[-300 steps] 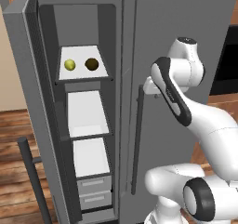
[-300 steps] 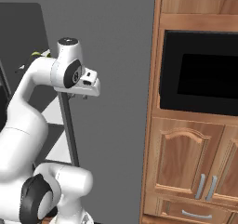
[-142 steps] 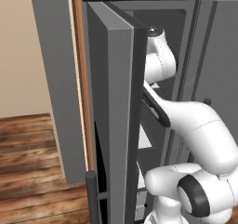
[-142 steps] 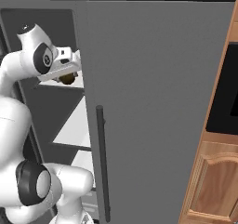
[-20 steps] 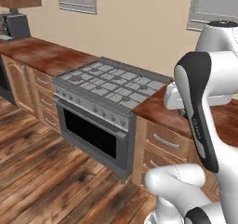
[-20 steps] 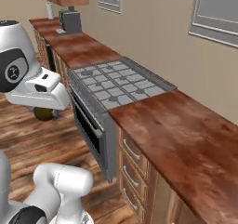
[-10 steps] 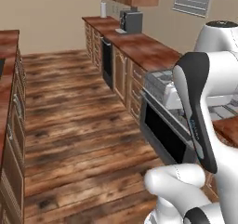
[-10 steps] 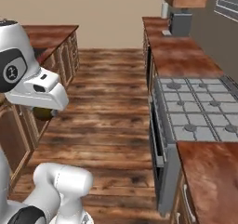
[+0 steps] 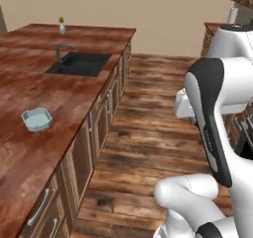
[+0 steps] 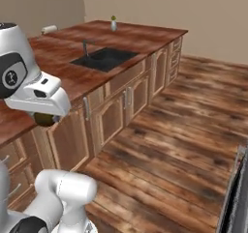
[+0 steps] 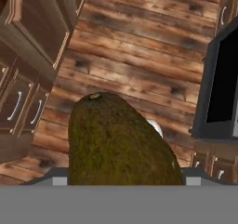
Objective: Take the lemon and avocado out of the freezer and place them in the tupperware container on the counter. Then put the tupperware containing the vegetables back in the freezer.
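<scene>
On your left in the left base view, the reddish-brown tabletop [image 9: 29,153] runs back along the island, and the pale blue tupperware container [image 9: 37,119] sits on it near the front edge, upright and with nothing visible inside. Farther back on that same tabletop you have a dark sink [image 9: 79,64] with a faucet [image 9: 59,50], and a small bottle [image 9: 61,25] near the far edge. Below the tabletop, light wooden cabinets [image 9: 96,128] with silver handles face a wood plank floor [image 9: 148,133]. Moving right, the white arm [image 9: 212,113] stands over that floor, well apart from the container. In the right base view the end effector [image 10: 44,119] hangs just beside the tabletop's edge, with a dark olive-brown round shape tucked under it. Your hand view settles what that is: the avocado [image 11: 116,141] is clamped in the end effector, its jaws spread wide around the fruit, looming large over the floor below, with a dark oven front [image 11: 223,88] at the right edge.
</scene>
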### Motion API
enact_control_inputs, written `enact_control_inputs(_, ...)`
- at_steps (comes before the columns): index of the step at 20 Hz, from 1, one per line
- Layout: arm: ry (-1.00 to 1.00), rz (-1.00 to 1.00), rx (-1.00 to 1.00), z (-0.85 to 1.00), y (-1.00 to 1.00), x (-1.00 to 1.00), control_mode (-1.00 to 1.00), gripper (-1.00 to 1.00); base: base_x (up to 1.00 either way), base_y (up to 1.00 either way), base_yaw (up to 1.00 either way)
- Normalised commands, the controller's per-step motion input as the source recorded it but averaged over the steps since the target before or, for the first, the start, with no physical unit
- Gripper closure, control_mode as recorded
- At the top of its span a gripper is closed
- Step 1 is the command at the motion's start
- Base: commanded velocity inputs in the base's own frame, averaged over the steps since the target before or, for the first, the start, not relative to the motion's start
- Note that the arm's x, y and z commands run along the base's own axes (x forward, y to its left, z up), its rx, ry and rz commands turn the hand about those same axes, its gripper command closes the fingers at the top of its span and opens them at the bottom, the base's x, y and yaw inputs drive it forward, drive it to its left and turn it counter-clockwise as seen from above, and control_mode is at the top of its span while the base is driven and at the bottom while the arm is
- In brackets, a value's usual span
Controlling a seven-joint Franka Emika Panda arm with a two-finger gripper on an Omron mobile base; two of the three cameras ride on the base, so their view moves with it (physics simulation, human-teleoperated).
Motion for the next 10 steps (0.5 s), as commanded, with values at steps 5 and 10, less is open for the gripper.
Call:
enact_control_inputs(5,0.0,0.0,0.0,0.0,0.0,0.0,1.0,1.0,0.6,0.0,0.78)
enact_control_inputs(10,0.0,0.0,0.0,0.0,0.0,0.0,1.0,1.0,0.65,-0.01,0.75)
